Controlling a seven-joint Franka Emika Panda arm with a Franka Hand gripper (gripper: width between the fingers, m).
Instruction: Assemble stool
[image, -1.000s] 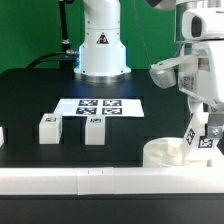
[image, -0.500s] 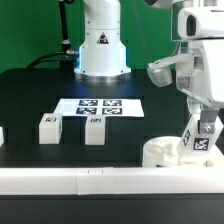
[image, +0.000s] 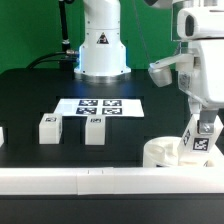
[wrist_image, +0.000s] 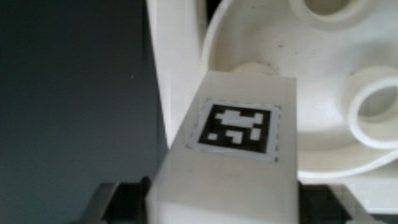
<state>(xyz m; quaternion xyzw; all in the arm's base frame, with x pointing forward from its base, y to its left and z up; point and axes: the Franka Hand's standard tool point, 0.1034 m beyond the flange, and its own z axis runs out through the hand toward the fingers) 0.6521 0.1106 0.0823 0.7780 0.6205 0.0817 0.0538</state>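
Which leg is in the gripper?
The leg at the exterior view's right, clamped by the gripper at the seat; the two other legs stand free on the table.

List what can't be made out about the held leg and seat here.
Exterior view: whether the leg enters a seat recess; too small, leg covers it.
Wrist view: the gripper fingertips, cut off by the picture edge.
Exterior view: white object at its left edge, cut off; unidentifiable.
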